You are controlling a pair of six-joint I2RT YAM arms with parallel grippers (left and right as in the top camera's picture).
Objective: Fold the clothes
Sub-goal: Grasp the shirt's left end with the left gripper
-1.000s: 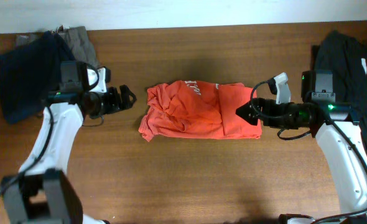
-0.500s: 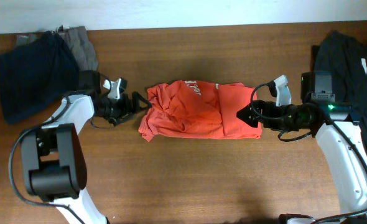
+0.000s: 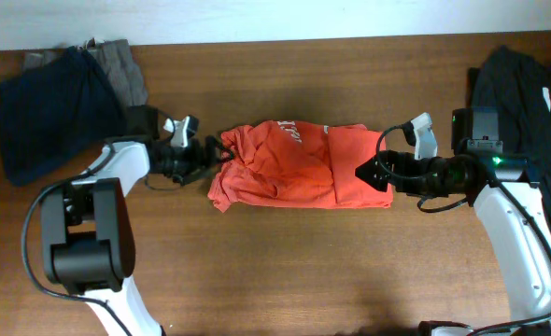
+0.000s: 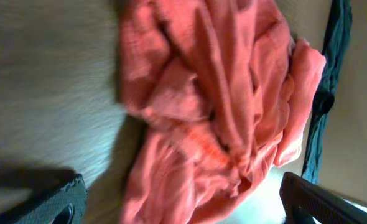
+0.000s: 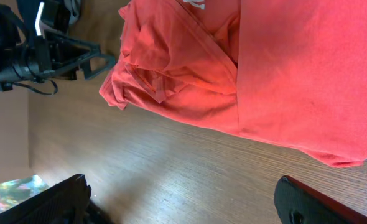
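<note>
Overhead view: an orange-red T-shirt [image 3: 299, 166] is lying crumpled at the middle of the wooden bench [image 3: 285, 271]. The left end effector [image 3: 218, 156] is hovering released, jaws spread, at the shirt's left edge. The right end effector [image 3: 369, 172] is sitting released at its right edge. A navy garment [image 3: 47, 112] and a grey garment [image 3: 124, 70] are lying far left, a black garment [image 3: 518, 93] far right.
</note>
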